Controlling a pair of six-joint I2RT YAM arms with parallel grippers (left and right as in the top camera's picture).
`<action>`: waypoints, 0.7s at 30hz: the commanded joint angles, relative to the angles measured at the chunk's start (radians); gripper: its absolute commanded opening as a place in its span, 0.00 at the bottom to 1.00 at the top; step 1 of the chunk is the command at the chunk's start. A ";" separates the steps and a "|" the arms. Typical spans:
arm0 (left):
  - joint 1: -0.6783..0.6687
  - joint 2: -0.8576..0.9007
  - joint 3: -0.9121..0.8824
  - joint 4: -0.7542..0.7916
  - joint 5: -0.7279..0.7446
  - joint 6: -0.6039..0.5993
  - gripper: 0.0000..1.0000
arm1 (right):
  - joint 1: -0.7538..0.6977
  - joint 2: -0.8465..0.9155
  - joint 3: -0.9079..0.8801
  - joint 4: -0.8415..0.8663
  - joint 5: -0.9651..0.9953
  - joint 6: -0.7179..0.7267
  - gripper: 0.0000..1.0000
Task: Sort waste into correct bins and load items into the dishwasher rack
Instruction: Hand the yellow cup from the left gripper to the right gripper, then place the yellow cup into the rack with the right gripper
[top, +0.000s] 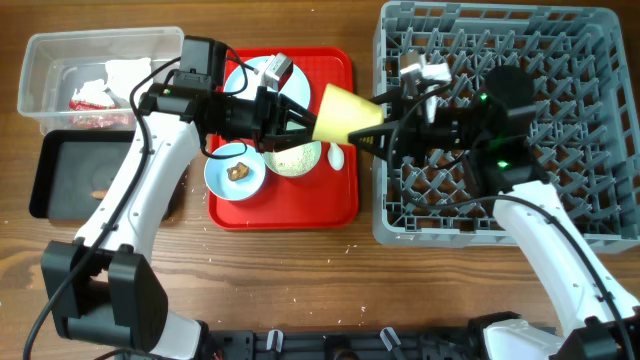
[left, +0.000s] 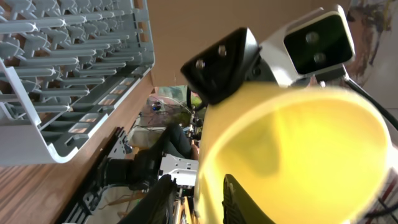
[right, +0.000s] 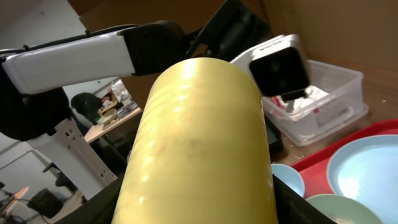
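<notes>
The small yellow cup (top: 345, 115) hangs on its side above the right edge of the red serving tray (top: 335, 208), held by my right gripper alone. My left gripper (top: 303, 120) is opening around its wide rim, one finger inside and one outside (left: 199, 202). My right gripper (top: 378, 132) is shut around its narrow base, a finger on each side (right: 193, 208). The cup fills the left wrist view (left: 298, 155) and the right wrist view (right: 205, 137). The grey dishwasher rack (top: 600, 235) stands at the right.
On the red tray are a pale blue bowl (top: 222, 182) holding a brown food lump (top: 239, 171), a white bowl (top: 295, 158), a white spoon (top: 336, 157) and a plate (top: 250, 78). The clear tub (top: 40, 70) holds a red wrapper (top: 95, 112) and napkin (top: 125, 72). The black tray (top: 60, 180) lies below it.
</notes>
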 joint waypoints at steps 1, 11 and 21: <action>-0.003 -0.005 0.007 -0.001 -0.066 0.002 0.28 | -0.118 0.002 0.016 -0.038 -0.038 0.035 0.33; -0.025 -0.005 0.007 -0.033 -1.180 0.001 0.24 | -0.196 -0.085 0.026 -0.643 0.498 -0.050 0.33; -0.025 -0.005 0.007 0.023 -1.294 0.002 0.25 | -0.020 -0.139 0.329 -1.522 1.158 -0.021 0.33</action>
